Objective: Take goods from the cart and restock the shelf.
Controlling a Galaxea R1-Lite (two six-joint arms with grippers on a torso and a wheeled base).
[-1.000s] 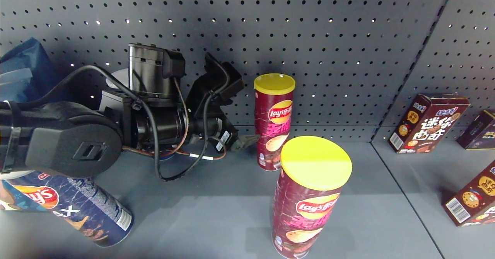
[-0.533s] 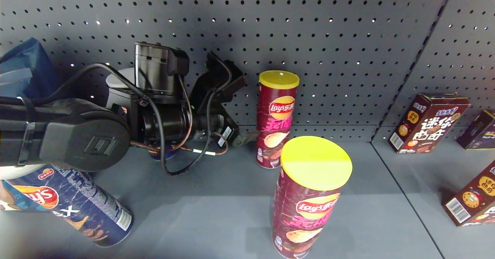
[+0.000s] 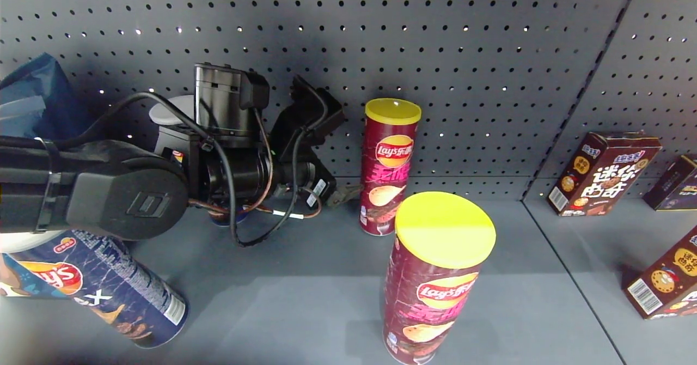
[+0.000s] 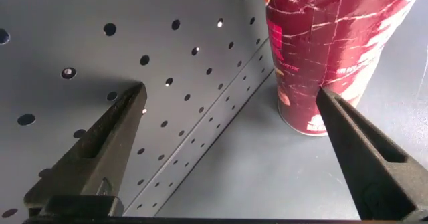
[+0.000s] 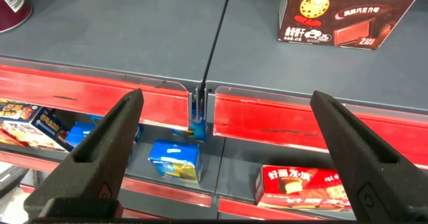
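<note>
The rear red chip can stands upright on the shelf, slightly nearer the pegboard than a second ago. The left gripper gapes wide just beside it, empty; the right gripper is likewise spread, empty.

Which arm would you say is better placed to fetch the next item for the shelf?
Right, probably. The right gripper is open, empty and in front of the shelf, by its red rail. The left gripper, also open, sits deep on the shelf beside the rear can.
</note>
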